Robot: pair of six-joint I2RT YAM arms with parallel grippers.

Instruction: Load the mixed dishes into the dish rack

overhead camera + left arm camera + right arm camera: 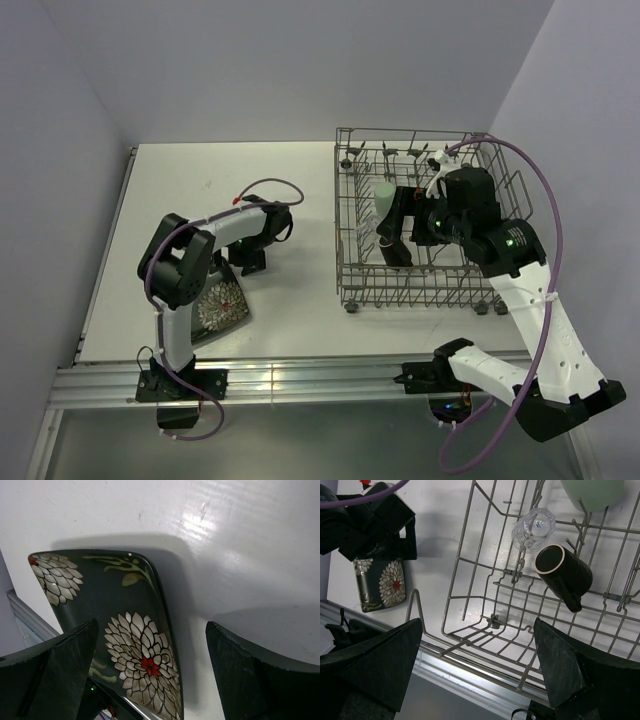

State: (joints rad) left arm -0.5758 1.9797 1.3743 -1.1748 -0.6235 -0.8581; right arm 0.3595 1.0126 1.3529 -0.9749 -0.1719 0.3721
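Where the plate lies: square black floral plate [222,303] flat on the desk [290,170], near left, well apart from the dish rack [345,200]
Left end effector [152,650]: wide open, empty; straddles the plate's right edge
Technique: likely lower, pinch that rim, tilt the plate upright
Right end effector [477,660]: wide open, empty, above the rack

White glossy table [180,195] in a corner of pale lavender walls [300,60], aluminium rail [300,378] along its near edge.
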